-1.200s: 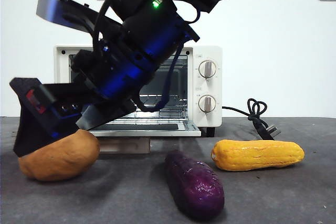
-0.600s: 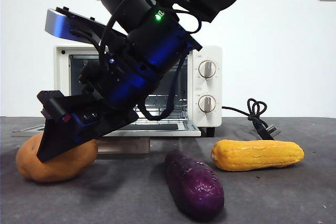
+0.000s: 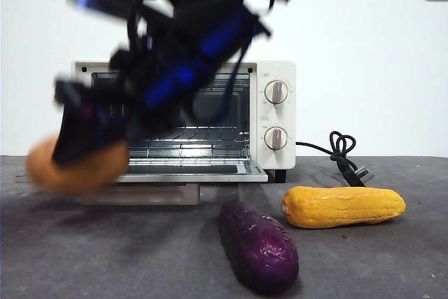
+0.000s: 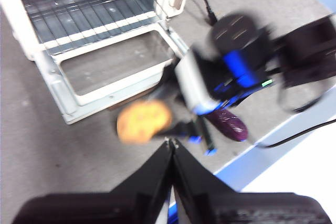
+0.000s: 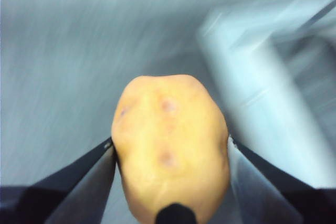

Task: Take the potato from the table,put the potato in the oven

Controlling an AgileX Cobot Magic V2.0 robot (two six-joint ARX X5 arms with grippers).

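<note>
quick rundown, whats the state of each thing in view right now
potato: gripped, lifted off the table
right gripper: shut on the potato
left gripper: shut, empty
oven: door open, rack bare
purple sweet potato: lying on table
corn cob: lying on table

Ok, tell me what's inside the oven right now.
Only a wire rack shows inside the open oven. The potato is outside it, in the right claw. The arm hides part of the cavity.
</note>
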